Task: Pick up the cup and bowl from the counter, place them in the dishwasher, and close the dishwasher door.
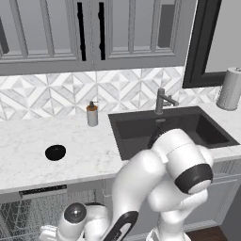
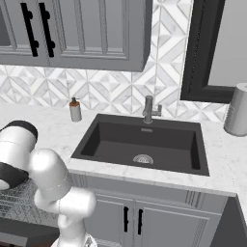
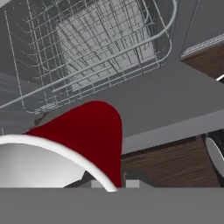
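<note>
Grey cabinets [image 1: 47, 33] above patterned tile backsplash [image 1: 56, 96]

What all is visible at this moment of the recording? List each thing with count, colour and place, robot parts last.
cup: one, red with a white inside, close before the hand camera, above the open dishwasher
bowl: one, black, on the counter left of the sink
counter: one, white marble with grey veins
sink: one, dark, set in the counter
faucet: one, grey, behind the sink
soap dispenser: one, grey, at the backsplash left of the sink
canister: one, grey, at the counter's right end
dishwasher rack: grey wire, below the counter
wall cabinets: grey, black bar handles
arm: one, white with dark joints
gripper: fingertips hidden, shut on the cup's rim
</note>
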{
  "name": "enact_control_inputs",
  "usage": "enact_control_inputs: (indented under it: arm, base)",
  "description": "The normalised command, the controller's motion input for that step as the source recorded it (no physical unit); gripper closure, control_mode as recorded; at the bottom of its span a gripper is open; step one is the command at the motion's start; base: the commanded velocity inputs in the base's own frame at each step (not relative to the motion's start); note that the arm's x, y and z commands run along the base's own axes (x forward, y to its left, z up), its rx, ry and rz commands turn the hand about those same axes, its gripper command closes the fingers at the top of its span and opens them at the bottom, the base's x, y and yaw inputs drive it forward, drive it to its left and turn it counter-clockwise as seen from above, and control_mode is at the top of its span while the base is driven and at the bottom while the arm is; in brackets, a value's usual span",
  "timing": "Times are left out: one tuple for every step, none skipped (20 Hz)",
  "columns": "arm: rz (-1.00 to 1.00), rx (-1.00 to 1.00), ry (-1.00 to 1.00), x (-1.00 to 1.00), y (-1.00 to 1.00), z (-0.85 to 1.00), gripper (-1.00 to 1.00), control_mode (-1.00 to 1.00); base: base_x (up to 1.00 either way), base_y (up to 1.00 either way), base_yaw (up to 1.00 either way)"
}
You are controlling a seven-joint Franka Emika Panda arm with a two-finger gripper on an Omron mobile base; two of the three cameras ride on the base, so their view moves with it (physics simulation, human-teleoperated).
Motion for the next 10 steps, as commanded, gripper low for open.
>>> enact_control_inputs:
  arm:
    - [0.0, -0.01, 0.0, 0.41, 0.0, -0.29, 1.0, -1.0]
    - [0.0, -0.01, 0.0, 0.46, 0.0, -0.34, 1.0, -1.0]
    - [0.0, 0.0, 0.0, 0.45, 0.0, -0.35, 1.0, -1.0]
    - [0.0, -0.01, 0.0, 0.44, 0.0, -0.36, 1.0, -1.0]
    - [0.0, 0.0, 0.0, 0.43, 0.0, -0.36, 1.0, -1.0]
    - [0.0, 0.0, 0.0, 0.37, 0.0, -0.35, 1.0, -1.0]
    - [0.0, 0.0, 0.0, 0.46, 0.0, -0.33, 1.0, -1.0]
    - [0.0, -0.02, 0.0, 0.4, 0.0, -0.39, 1.0, -1.0]
    - [0.0, 0.0, 0.0, 0.43, 0.0, -0.36, 1.0, -1.0]
    - [0.0, 0.0, -0.02, 0.4, 0.0, -0.24, 1.0, -1.0]
  base:
    - [0.0, 0.0, 0.0]
    - [0.0, 0.0, 0.0]
    - [0.0, 0.0, 0.0]
    - [0.0, 0.0, 0.0]
    - [0.0, 0.0, 0.0]
    - [0.0, 0.0, 0.0]
    - [0.0, 0.0, 0.0]
    - [0.0, 0.0, 0.0]
    - [0.0, 0.0, 0.0]
    - [0.0, 0.0, 0.0]
